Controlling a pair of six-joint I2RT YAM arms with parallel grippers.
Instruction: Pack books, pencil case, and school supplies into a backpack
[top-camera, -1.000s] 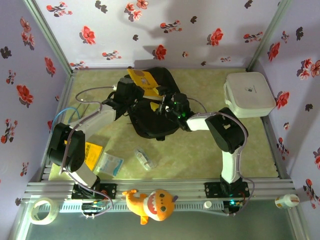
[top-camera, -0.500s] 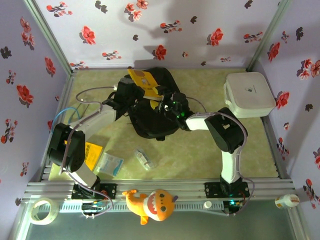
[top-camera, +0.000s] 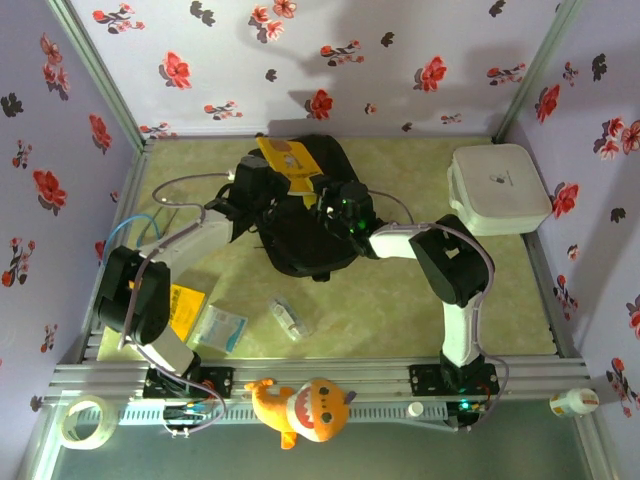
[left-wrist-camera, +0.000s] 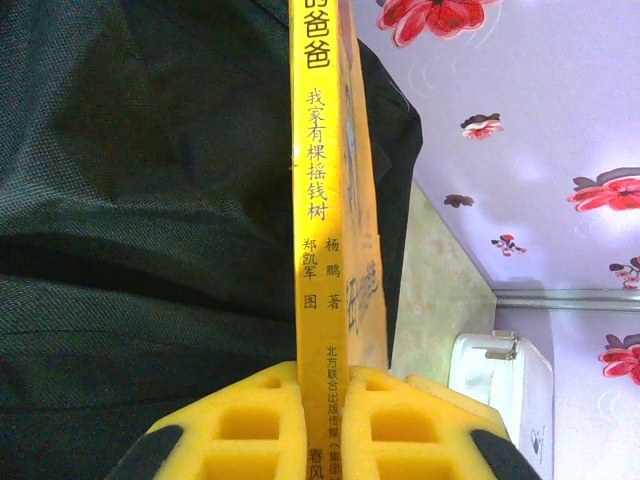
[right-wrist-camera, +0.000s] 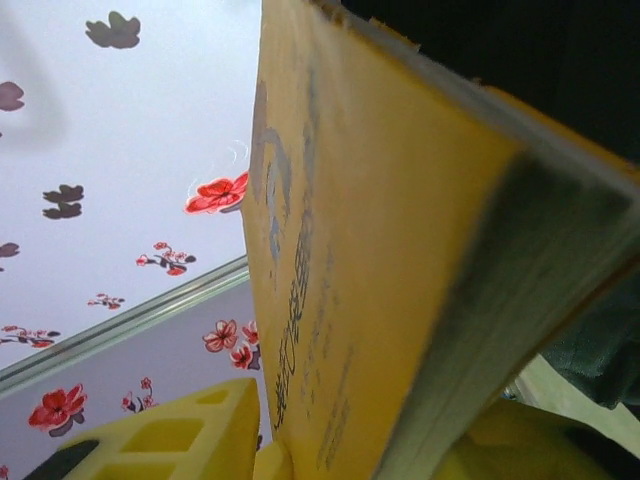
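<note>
Closing on the yellow book (top-camera: 287, 160) since a second ago, our right gripper (top-camera: 337, 197) straddles it, grip undeterminable, while our left gripper (left-wrist-camera: 322, 395) pinches its spine over the backpack (top-camera: 300, 245); we judge it not yet inside, with the pencil case (top-camera: 287, 317) lying near the backpack, unpacked.
</note>
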